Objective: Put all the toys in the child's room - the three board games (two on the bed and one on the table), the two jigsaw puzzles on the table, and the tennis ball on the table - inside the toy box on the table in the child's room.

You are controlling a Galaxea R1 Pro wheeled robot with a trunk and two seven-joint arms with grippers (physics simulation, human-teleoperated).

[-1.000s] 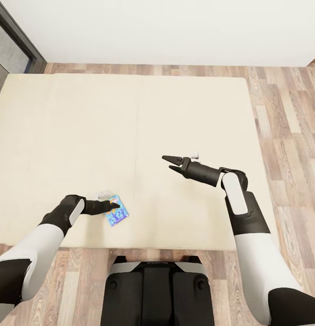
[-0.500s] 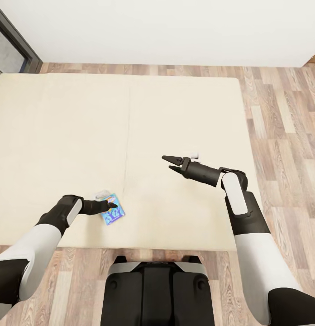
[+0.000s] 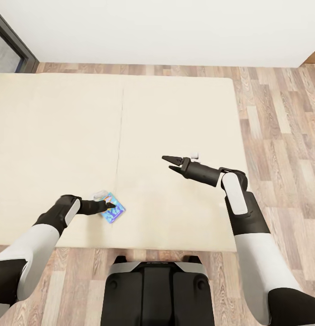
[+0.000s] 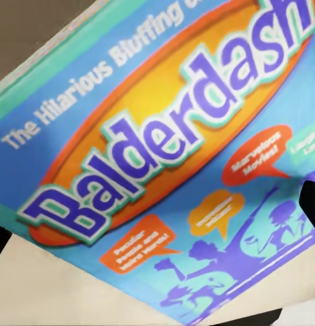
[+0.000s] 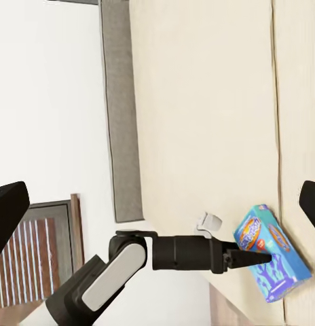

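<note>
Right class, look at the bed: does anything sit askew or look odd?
Yes. The small blue Balderdash box is askew, tilted above the bed, gripped at one edge by the left pincer. Nothing looks damaged.

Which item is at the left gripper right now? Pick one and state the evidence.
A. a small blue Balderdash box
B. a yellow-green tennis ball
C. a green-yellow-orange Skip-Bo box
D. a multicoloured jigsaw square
A. The left gripper is at the small blue game box near the front edge of the bed, and the left wrist view reads "Balderdash" across its lid.
</note>
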